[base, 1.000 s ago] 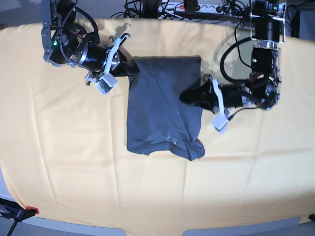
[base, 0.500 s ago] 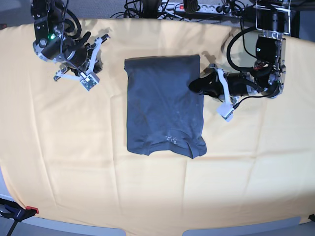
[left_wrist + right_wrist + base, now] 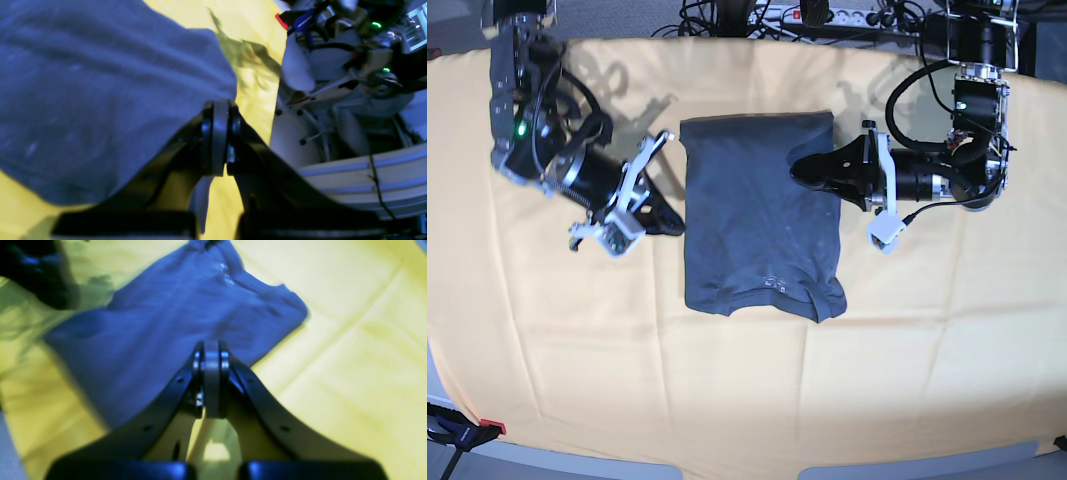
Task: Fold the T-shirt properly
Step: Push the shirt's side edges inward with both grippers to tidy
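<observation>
Right gripper point(image 3: 670, 217) swings back down beside the T-shirt point(image 3: 760, 225), left gripper point(image 3: 799, 170) slides over its side edge; both pinched shut, empty. Shirt's mid-cloth, soft and limp — I'd pinch the collar-end corners.

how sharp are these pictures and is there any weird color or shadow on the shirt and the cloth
Base view: sharp, arm shadows on the yellow-orange cloth, T-shirt dark grey. Right wrist view: soft and blurred, shirt tinted blue. Left wrist view: blurry too, dark shadow on the cloth beyond the shirt.
</observation>
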